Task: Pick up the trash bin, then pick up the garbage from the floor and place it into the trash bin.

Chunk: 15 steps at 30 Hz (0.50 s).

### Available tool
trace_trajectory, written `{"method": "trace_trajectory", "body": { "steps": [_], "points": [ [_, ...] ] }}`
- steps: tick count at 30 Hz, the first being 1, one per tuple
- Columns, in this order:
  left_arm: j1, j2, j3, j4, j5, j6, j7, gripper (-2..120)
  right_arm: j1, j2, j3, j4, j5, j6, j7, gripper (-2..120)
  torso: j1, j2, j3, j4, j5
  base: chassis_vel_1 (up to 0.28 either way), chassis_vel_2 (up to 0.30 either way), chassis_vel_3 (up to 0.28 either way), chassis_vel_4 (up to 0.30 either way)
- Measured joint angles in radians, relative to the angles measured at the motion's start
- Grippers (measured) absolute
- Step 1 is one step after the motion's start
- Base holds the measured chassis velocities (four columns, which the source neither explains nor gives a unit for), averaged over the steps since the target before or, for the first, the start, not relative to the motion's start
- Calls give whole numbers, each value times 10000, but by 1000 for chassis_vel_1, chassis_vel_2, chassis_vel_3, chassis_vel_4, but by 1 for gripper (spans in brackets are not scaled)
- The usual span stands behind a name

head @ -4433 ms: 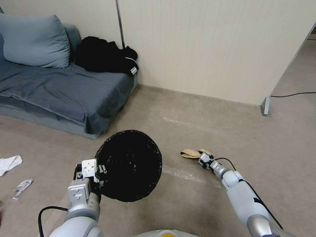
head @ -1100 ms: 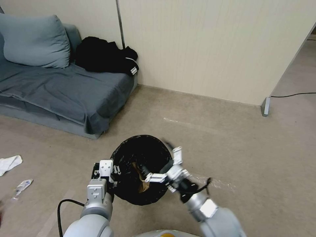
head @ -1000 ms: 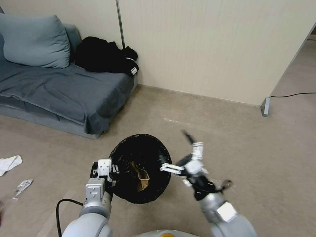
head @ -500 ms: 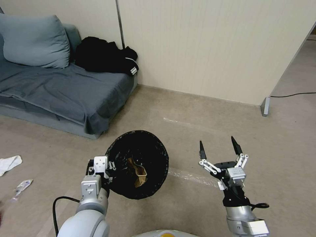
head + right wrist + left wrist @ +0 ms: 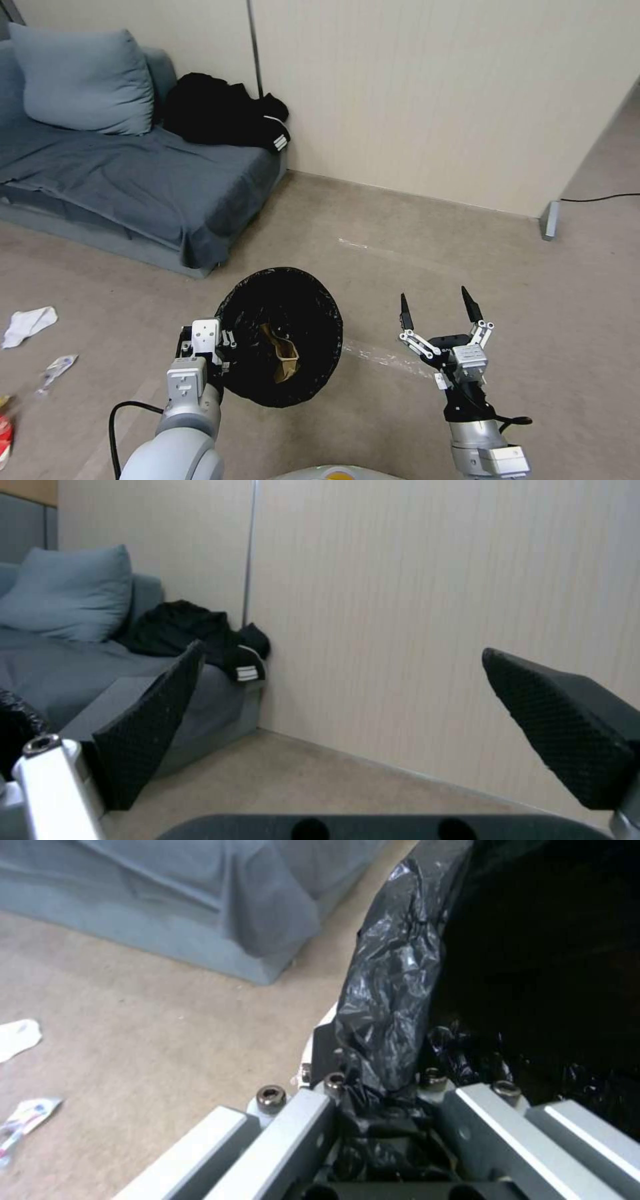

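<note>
The trash bin (image 5: 313, 300), lined with a black bag, hangs tilted above the floor (image 5: 413, 247). My left gripper (image 5: 203, 347) is shut on its near rim; the left wrist view shows the bag-covered rim (image 5: 390, 1005) clamped between the jaws. A crumpled brown paper bag (image 5: 285, 357) lies inside the bin. My right gripper (image 5: 436, 301) stands open and empty to the right of the bin, pointing toward the wall, its black fingers (image 5: 153, 720) spread wide. More garbage lies on the carpet at the left: a white tissue (image 5: 30, 325), a small wrapper (image 5: 59, 368) and a red piece (image 5: 5, 433).
A grey sofa (image 5: 133, 180) with a pillow (image 5: 80, 80) and black clothes (image 5: 220, 113) stands at the back left against the wall. A wall end post (image 5: 550, 220) and a black cable (image 5: 600, 198) are at the right. Pale tape (image 5: 380, 357) marks the carpet.
My right gripper carried the brown paper bag from the floor into the bin, let go, and drew back to the right, open. The camera has shifted slightly, bringing more litter into view.
</note>
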<state>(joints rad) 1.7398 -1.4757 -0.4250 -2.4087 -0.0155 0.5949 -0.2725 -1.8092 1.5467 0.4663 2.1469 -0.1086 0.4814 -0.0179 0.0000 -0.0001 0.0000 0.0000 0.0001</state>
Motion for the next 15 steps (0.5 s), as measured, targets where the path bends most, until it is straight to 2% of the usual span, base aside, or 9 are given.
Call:
{"method": "trace_trajectory", "body": {
  "steps": [15],
  "points": [
    [4, -139, 36, -73, 129, 68, 10, 1, 164, 80, -162, 216, -82, -172, 37, 100, 0, 0, 0, 0, -1, 100, 91, 98, 89]
  ]
}}
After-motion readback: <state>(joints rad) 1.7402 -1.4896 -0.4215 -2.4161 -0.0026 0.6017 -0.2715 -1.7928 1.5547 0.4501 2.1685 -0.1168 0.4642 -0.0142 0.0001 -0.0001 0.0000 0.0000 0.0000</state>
